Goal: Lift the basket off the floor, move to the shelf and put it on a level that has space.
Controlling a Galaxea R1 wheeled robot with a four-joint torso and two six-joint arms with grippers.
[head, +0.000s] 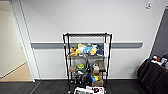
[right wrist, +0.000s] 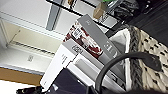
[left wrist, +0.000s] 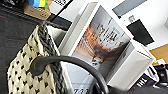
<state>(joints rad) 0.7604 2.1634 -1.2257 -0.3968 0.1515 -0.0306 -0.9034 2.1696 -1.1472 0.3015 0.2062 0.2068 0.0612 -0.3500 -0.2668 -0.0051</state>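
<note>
The shelf (head: 87, 62) is a black wire rack standing against the white wall straight ahead. Its top level (head: 87, 34) is bare, while the tier below carries colourful plush toys (head: 86, 50). The lower tiers are crowded with boxes and small items. The cream woven basket (left wrist: 22, 72) (right wrist: 152, 47) has a dark braided rim and holds white and grey boxes (left wrist: 102, 42) (right wrist: 95, 37). The tops of those boxes (head: 88, 90) show low in the head view. My left gripper (left wrist: 100, 89) and right gripper (right wrist: 96, 90) each grasp a dark arched handle (left wrist: 70, 60) (right wrist: 120, 58).
An open doorway (head: 12, 50) with a pale floor lies at the left. A dark-draped table (head: 153, 73) with small items stands at the right. Dark carpet (head: 45, 87) runs up to the rack, and a grey rail (head: 47, 45) crosses the wall.
</note>
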